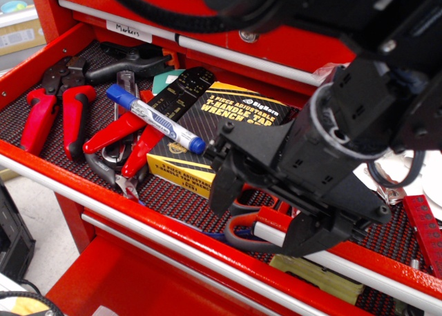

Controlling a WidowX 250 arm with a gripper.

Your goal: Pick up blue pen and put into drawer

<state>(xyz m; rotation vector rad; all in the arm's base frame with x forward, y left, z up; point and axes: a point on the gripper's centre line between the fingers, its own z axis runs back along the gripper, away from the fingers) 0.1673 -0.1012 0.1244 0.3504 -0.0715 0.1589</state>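
Note:
The blue pen point(155, 119) has a white-grey barrel with dark print, a blue cap and a blue end. It lies diagonally inside the open red drawer point(62, 171), resting across red plier handles point(117, 133) and a black-and-yellow box point(228, 116). My gripper point(266, 216) is black and hangs over the drawer's front right part, to the right of and nearer than the pen's lower end. Its two fingers are spread apart with nothing between them. It is not touching the pen.
Red-handled crimping pliers point(52, 112) lie at the drawer's left. Black tools point(131, 57) lie at the back. Grey-and-red scissors point(242, 230) sit under the gripper. A red ruler point(425, 226) lies at the right. A shut drawer labelled "Markers" point(128, 30) is above.

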